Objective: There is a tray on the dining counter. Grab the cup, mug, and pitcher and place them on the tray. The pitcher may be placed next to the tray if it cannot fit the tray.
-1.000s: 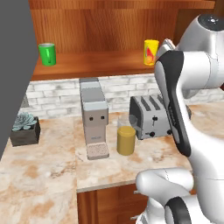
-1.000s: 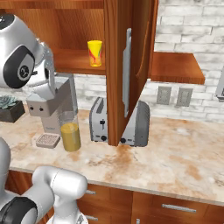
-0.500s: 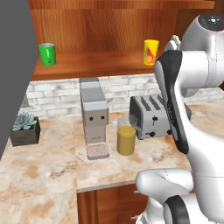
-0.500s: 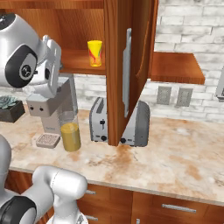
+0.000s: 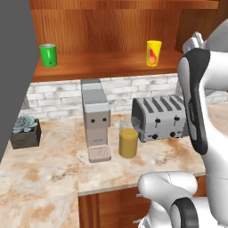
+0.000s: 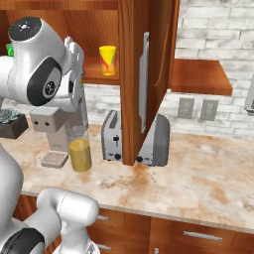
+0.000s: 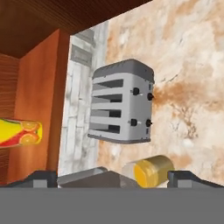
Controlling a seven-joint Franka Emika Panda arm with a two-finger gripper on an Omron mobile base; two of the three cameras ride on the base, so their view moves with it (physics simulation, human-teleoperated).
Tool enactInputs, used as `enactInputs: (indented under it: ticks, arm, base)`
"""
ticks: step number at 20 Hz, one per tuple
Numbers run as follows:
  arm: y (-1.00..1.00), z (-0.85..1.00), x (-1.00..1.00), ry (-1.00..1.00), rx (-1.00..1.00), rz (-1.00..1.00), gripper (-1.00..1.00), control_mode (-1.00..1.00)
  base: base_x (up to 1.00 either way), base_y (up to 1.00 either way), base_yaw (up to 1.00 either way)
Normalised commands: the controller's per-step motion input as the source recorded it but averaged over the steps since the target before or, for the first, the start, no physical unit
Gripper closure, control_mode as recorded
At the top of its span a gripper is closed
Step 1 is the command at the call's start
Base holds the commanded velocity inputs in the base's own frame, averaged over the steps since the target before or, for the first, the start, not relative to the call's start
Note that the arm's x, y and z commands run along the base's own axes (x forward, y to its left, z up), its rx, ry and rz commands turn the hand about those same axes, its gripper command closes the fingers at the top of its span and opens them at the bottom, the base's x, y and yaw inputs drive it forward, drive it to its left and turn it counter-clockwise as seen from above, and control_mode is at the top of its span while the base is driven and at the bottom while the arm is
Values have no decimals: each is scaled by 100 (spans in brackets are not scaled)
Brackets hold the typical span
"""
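Observation:
The yellow cup (image 5: 153, 53) (image 6: 107, 60) stands on the wooden shelf, and it lies at the left edge of the hand view (image 7: 19, 132). At the shelf's far left stands the green mug (image 5: 48, 55). On the kitchen counter, the pitcher (image 5: 128, 140) (image 6: 80, 152) (image 7: 151, 170) with amber liquid stands between coffee machine and toaster. My gripper (image 7: 113, 177) is open and empty, raised at shelf height, apart from the cup. The tray and the dining counter are out of view.
A grey coffee machine (image 5: 95, 118) and a silver toaster (image 5: 160, 116) (image 7: 122, 103) flank the pitcher. A potted succulent (image 5: 25, 130) sits at the left. An open cabinet door (image 6: 149, 74) hangs just right of the cup's shelf.
The hand has swung out from behind the arm's upper joint toward the shelf with the yellow cup. Its jaws stayed open. Cup, mug and pitcher have not moved.

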Motion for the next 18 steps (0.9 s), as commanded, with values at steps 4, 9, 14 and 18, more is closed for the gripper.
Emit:
enactInputs:
  ticks: [4, 9, 14, 18]
  arm:
    - [-21, 1, 0, -23, 7, 0, -100, -100]
    - [-13, 2, 0, -26, 8, 0, -100, -100]
    - [-3, 9, 12, -21, 11, 6, -100, -100]
    - [-11, 12, 13, -17, 15, 11, -100, -100]
  base:
    - [0, 0, 0]
    - [0, 0, 0]
    - [0, 0, 0]
    - [0, 0, 0]
